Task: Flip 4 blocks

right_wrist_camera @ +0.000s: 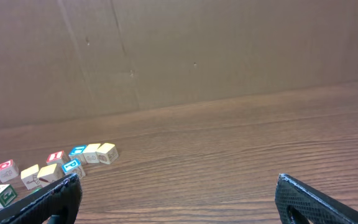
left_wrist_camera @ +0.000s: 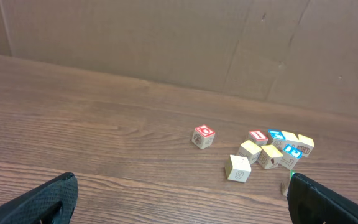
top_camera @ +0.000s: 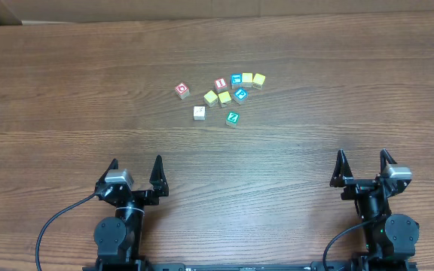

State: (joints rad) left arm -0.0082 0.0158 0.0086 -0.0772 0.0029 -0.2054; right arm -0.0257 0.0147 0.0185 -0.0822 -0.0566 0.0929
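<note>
both arms sit at the near edge of the table [top_camera: 66, 68], and neither has anything in hand. the left claw [top_camera: 136, 170] is spread wide and empty, tips pointing up the table. the right claw [top_camera: 362, 163] is the same, jaws wide apart and empty, well off to the right.

the blocks lie in a loose cluster up the middle of the table, well apart from both claws. the red o block [top_camera: 181, 90] stands alone at the left end of the group. the white block [top_camera: 200, 113] is down and to the right of it, near a yellow cube [top_camera: 210, 98]. the blue p block [top_camera: 240, 95] sits in the thick of it, just beside a second yellow cube [top_camera: 224, 98], with the red 1 cube [top_camera: 220, 83] above. the green z block [top_camera: 233, 118] is nearest the robot, a little clear of the rest. along the top run another blue cube [top_camera: 236, 80] and a yellow pair [top_camera: 247, 78], side by side.

in the left wrist view, the o and white blocks show plainly between the tips, and the z is mostly hidden behind the right-hand finger [left_wrist_camera: 328, 202]. a cardboard wall [left_wrist_camera: 166, 43] backs the table.
</note>
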